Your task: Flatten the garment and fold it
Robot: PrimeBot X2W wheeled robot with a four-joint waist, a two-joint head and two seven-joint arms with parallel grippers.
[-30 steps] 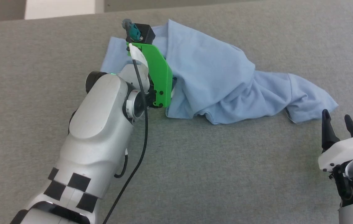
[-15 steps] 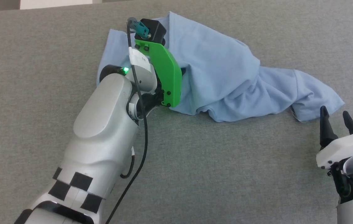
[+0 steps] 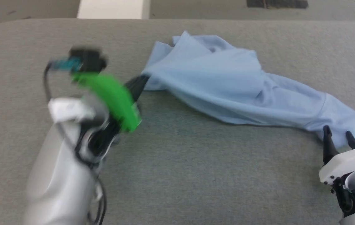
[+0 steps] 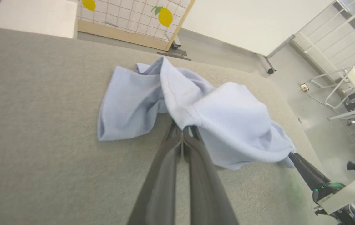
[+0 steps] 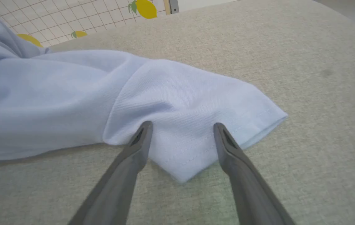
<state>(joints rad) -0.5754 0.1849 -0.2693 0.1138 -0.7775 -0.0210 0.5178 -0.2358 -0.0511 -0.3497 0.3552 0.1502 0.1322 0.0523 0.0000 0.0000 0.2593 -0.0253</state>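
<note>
We find the light blue, soft cotton short-sleeved T-shirt (image 3: 227,90) lying crumpled across the far half of the grey fabric-covered table (image 3: 196,175), running from a bunched left end to a sleeve at the near right. Our left gripper (image 4: 182,132) has its two dark fingers pressed together on a stitched edge at the shirt's left end, with cloth draped over their tips. Our right gripper (image 5: 182,125) stands with its fingers spread apart, the tips poised over the sleeve's near corner, clamping nothing.

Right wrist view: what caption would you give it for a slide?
Right gripper, fingers open, poised at a hemmed corner of the light blue garment on the grey surface.
</note>
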